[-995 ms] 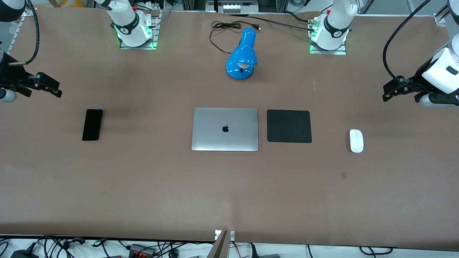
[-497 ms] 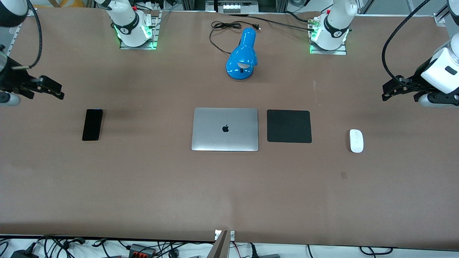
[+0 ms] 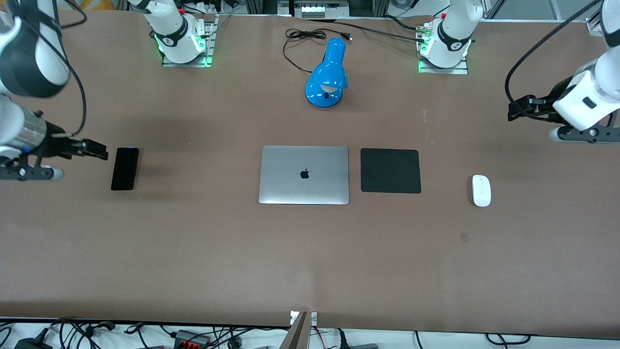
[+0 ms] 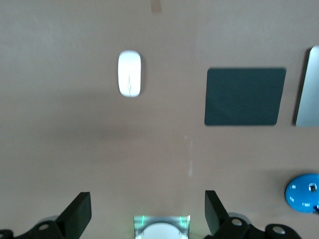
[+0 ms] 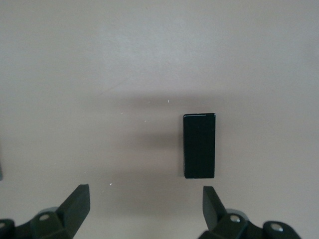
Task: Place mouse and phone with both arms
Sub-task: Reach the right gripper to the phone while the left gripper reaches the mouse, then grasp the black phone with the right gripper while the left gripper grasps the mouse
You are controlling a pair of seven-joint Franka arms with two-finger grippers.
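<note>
The black phone (image 3: pixel 125 168) lies flat toward the right arm's end of the table, and it also shows in the right wrist view as the phone (image 5: pixel 199 145). My right gripper (image 3: pixel 97 150) hangs open high over bare table short of it, with nothing between its fingers (image 5: pixel 75 206). The white mouse (image 3: pixel 481 190) rests toward the left arm's end, seen from the left wrist as the mouse (image 4: pixel 129 73). My left gripper (image 3: pixel 519 110) is open and empty over bare table, well apart from the mouse.
A closed silver laptop (image 3: pixel 304 174) lies mid-table with a black square pad (image 3: pixel 390 170) beside it, between laptop and mouse. A blue desk lamp (image 3: pixel 327 75) and its cord sit farther from the camera. The arm bases (image 3: pixel 183 41) stand along the table's edge.
The right arm has swung its gripper in toward the phone, still high above the table. The left gripper has shifted a little toward the table's middle. Phone and mouse have not moved.
</note>
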